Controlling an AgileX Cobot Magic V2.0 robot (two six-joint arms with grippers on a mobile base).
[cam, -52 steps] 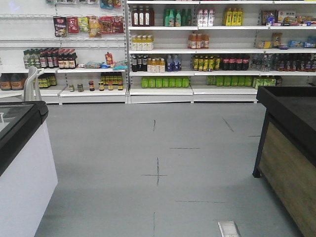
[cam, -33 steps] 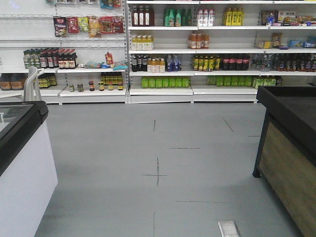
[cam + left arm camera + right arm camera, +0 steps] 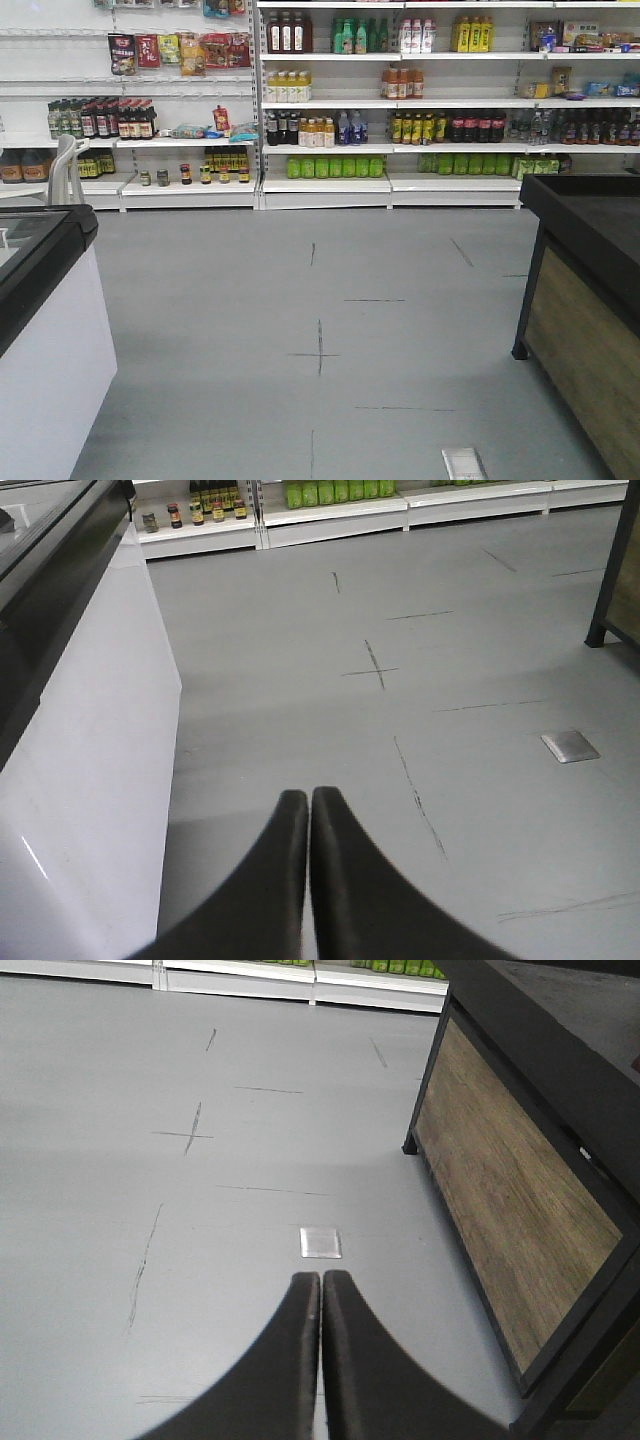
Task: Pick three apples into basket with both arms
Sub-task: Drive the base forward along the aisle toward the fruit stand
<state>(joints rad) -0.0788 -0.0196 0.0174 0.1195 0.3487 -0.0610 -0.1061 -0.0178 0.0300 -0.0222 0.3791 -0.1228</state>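
The left end effector [image 3: 308, 796] is narrow: its two black fingers press together along their whole length with nothing between them. It hangs above the grey floor [image 3: 300, 630], on the camera's side of the floor cross [image 3: 375, 668]. The right end effector [image 3: 321, 1278] is just as narrow, its fingers touching and holding nothing, and it too hangs over bare floor on the camera's side of the cross.

In the front view, a white chest cabinet [image 3: 50, 340] with a black rim stands to the left of the cross. A wood-panelled display stand [image 3: 585, 330] with a black top stands to its right, and both are well apart from it. A small metal floor plate [image 3: 463, 462] lies nearer the camera than the cross and to its right. In the right wrist view this plate sits just ahead of the fingertips.

Beyond the cross, store shelves [image 3: 400, 100] run the full width of the back wall, stocked with bottles, jars and packets. A row of green bottles [image 3: 335, 167] stands on a low shelf.

None of these views lets me tell where the apples and the basket are.
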